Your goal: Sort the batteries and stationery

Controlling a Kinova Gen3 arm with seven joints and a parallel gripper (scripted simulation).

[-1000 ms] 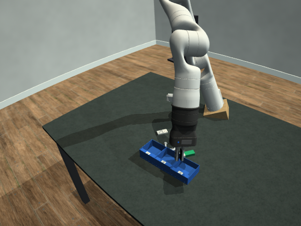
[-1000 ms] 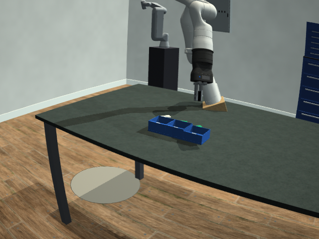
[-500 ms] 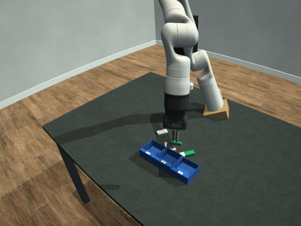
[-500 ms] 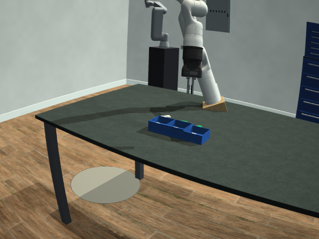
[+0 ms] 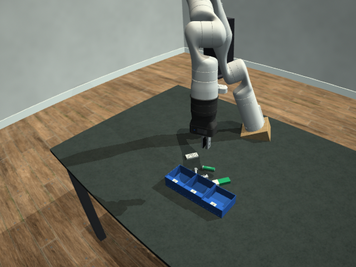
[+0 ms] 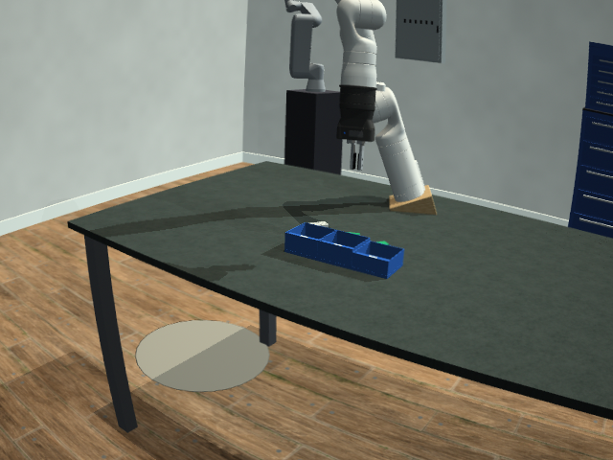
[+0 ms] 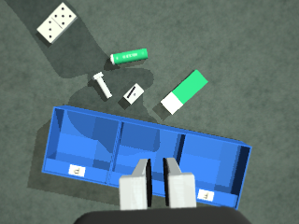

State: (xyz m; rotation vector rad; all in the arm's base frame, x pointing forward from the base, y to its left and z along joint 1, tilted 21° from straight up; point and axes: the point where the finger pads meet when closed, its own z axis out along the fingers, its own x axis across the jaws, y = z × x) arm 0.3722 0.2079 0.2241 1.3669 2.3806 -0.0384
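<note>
Using the blue bin row [image 5: 183,191] [image 6: 316,249] [image 7: 115,151] as datum, the gripper [image 5: 206,142] [image 6: 356,155] [image 7: 157,174] is positioned higher, slightly parted, empty; the green battery [image 5: 208,168] [image 6: 353,233] [image 7: 130,56] is located on its arm-base side, lengthwise near the closing direction: near-quarter turn advised.

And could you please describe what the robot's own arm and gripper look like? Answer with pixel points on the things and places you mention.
The arm [image 5: 204,77] [image 6: 358,64] is glossy white, with rounded tubular segments and thin seam lines. A black wrist section leads to the gripper [image 5: 206,143] [image 6: 356,156] [image 7: 157,182], with a small blue dot on its dark housing and two light grey fingers with black inner pads.
</note>
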